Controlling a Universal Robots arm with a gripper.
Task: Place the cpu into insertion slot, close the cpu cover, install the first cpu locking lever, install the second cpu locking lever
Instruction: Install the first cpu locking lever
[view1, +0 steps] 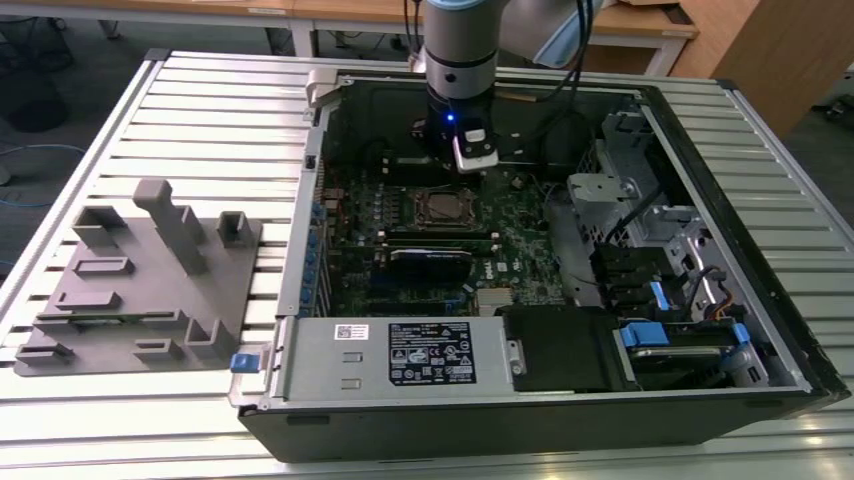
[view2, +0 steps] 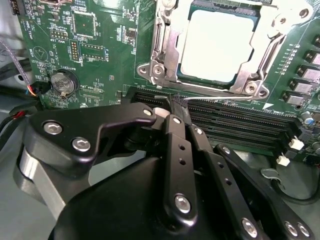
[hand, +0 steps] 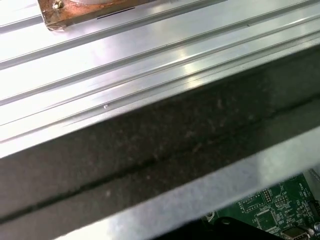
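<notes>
The cpu (view2: 216, 46) lies flat in the insertion slot (view2: 165, 55), face up, edges square to the socket rim. The cpu cover (view2: 252, 75) is down around it. A thin locking lever (view2: 220, 99) runs along the socket's edge nearest the tool (view2: 176, 107). The tool's fingers are closed together, just beside that lever, gripping nothing discernible.

The cpu (view2: 216, 46) (pale silver face up) sits flat in the insertion slot (view2: 167, 55), the cpu cover (view2: 250, 75) closed over its edges.
</notes>
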